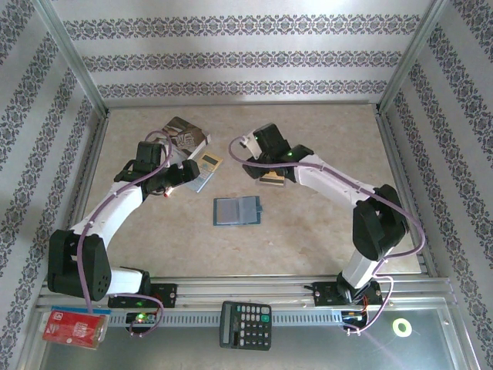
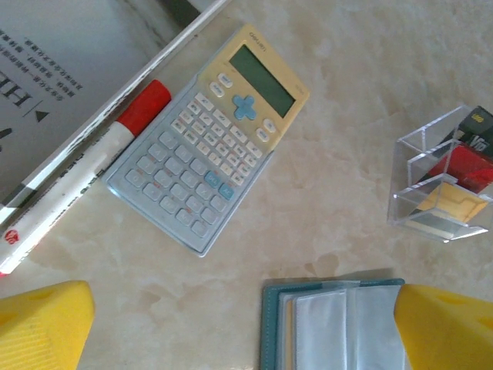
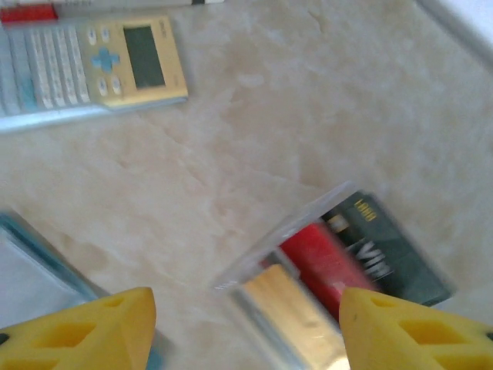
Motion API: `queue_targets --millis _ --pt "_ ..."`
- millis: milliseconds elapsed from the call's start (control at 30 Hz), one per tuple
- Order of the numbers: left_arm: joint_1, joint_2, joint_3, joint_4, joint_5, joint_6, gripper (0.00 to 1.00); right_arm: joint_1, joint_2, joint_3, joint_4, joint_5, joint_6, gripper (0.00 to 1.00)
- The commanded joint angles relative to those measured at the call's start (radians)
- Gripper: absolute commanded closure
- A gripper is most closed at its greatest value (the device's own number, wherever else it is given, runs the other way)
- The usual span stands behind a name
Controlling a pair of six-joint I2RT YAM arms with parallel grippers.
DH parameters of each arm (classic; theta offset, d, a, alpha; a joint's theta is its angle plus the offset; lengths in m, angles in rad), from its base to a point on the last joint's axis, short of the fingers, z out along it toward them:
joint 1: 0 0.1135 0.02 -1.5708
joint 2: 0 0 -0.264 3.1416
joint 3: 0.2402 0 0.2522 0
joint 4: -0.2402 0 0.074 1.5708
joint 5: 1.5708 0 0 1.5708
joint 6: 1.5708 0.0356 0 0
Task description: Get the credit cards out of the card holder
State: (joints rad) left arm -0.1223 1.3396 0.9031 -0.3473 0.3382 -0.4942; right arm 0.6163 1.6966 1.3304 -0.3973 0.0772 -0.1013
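Over on the right side, the right gripper (image 3: 246,308) is hanging with its jaws well apart and nothing between them, just above the clear stand (image 3: 269,247) where the credit cards (image 3: 327,266) are sitting, red, black and gold-tan. The left gripper (image 2: 243,308) is hovering wide and empty by the calculator, to the left of the open card holder (image 2: 331,327), which is lying flat mid-table. Whether a slot is hiding another card, I cannot tell. Risks I'm watching: a yellow finger clipping that light stand and tipping the cards out, or the left arm descending and shoving the holder sideways toward the calculator (image 2: 208,139)
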Motion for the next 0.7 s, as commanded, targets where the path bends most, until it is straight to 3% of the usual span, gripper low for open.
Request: queue_targets --millis 0,133,267,667 --pt "0.015 -0.027 -0.012 0.018 -0.038 -0.004 0.00 0.023 -0.027 -0.078 0.021 0.033 0.406 0.36" --pt "0.018 -0.034 -0.019 0.010 -0.064 -0.006 0.00 0.075 -0.028 -0.147 0.006 0.051 0.608 0.35" --pt "0.022 -0.051 -0.048 0.015 -0.087 -0.021 0.00 0.131 0.019 -0.136 -0.039 -0.014 0.695 0.34" --pt "0.032 -0.079 -0.087 0.056 -0.084 -0.061 0.00 0.295 0.223 0.025 -0.171 0.097 0.703 0.31"
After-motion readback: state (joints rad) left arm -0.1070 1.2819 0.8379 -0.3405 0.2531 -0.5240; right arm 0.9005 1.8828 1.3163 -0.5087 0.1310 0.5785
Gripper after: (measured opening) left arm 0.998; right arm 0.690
